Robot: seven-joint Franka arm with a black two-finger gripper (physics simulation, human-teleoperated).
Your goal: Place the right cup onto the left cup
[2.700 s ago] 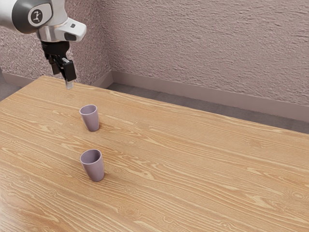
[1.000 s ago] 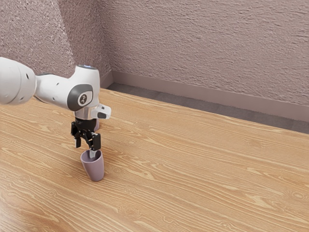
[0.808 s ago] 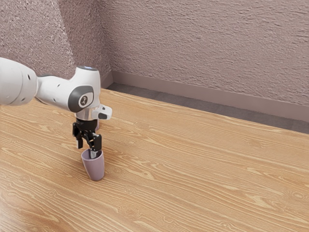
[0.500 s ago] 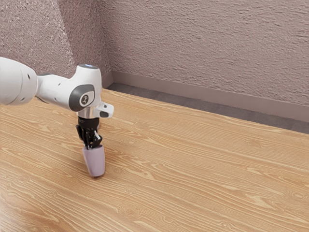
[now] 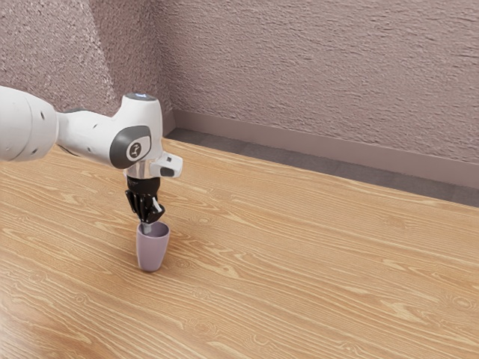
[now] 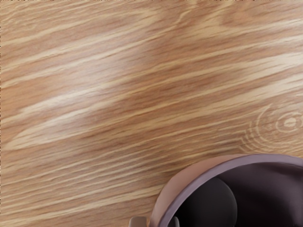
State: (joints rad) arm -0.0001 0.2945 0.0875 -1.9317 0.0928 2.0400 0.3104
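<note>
**Work Surface: Table and Contact Status**

My work surface is a table (image 5: 314, 269) of light brown wood, with wavy, streaked grain. Its far edge slopes down toward the exterior view's right. On the wrist view I read a pale sheen across the grain and a ringed knot (image 6: 289, 123) near the cup (image 5: 152, 253). Contact between the cup's base and the surface: I cannot confirm.

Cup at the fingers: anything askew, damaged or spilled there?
Nothing stands out. Cup looks roughly upright, no visible damage or spill. The fingers pinch its wall, one inside, one outside, which looks like a normal rim grasp.
</note>
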